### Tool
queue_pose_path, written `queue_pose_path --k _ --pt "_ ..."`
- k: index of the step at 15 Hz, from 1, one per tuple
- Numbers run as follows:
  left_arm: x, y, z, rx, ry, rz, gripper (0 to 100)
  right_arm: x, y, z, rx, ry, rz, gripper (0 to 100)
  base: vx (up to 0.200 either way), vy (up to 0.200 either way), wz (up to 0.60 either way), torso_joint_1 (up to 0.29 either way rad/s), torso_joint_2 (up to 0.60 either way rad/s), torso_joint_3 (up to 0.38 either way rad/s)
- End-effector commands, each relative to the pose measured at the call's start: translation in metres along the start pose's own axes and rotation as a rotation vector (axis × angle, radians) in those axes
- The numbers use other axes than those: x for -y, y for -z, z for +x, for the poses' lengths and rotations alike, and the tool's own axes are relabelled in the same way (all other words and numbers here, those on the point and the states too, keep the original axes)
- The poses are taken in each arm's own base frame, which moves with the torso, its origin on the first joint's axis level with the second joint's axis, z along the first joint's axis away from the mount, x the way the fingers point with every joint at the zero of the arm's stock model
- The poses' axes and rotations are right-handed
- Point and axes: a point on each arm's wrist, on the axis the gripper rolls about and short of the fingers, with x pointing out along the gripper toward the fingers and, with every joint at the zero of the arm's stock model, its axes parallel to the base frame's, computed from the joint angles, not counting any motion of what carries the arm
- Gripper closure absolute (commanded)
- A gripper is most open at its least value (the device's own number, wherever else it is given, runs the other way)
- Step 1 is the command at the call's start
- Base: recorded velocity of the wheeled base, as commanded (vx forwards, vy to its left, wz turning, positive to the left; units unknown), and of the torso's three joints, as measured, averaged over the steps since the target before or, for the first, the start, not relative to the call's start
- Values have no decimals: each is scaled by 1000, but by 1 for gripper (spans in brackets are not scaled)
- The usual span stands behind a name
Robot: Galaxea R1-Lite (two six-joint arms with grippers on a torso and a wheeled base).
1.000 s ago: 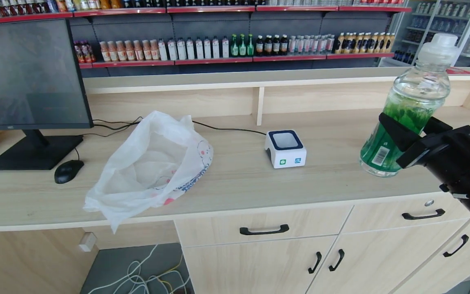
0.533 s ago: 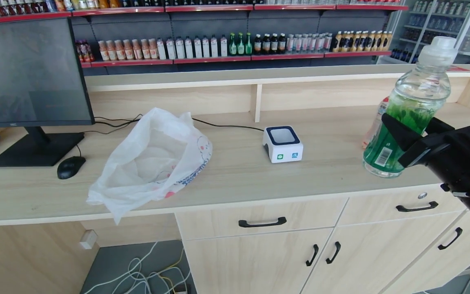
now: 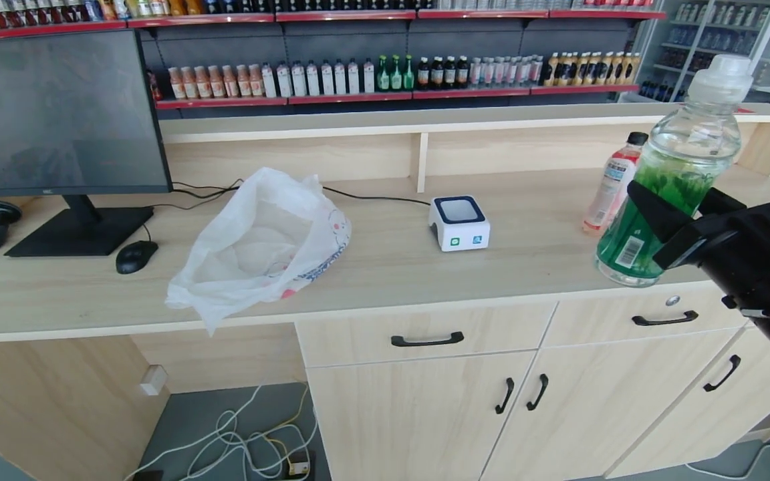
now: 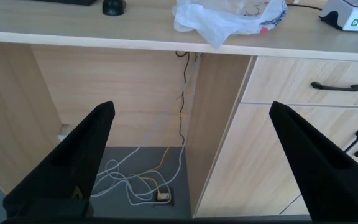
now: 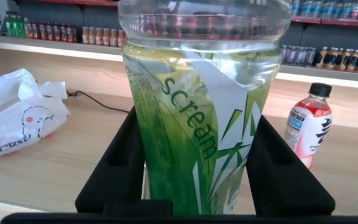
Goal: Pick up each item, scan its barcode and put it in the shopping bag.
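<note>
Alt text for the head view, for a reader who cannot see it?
The right gripper holds a green-labelled bottle roughly upright at the right end of a wooden counter. On the counter sit a white scanner near the middle, an open shopping bag to its left, and a pink bottle just beyond the held one.

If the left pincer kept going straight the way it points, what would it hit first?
The left pincer would likely meet the wooden panel under the counter, next to the gap with the cables; depth is unclear.

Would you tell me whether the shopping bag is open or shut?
Open: the shopping bag lies slumped on the counter, its mouth spread wide.
</note>
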Motion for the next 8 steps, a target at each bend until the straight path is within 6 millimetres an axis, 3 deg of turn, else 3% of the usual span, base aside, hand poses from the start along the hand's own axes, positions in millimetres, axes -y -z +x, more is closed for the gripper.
queue_pose_path --k 1,7,8 --pt "0 0 0 -1 0 -1 0 0 2 3 1 -3 0 100 0 0 600 -2 7 7" --pt "0 0 0 0 -1 -1 0 0 1 3 4 -4 0 100 0 0 600 2 6 2" --pt "0 0 0 -2 -1 -1 0 0 0 4 7 -2 -1 100 0 0 0 0 0 0"
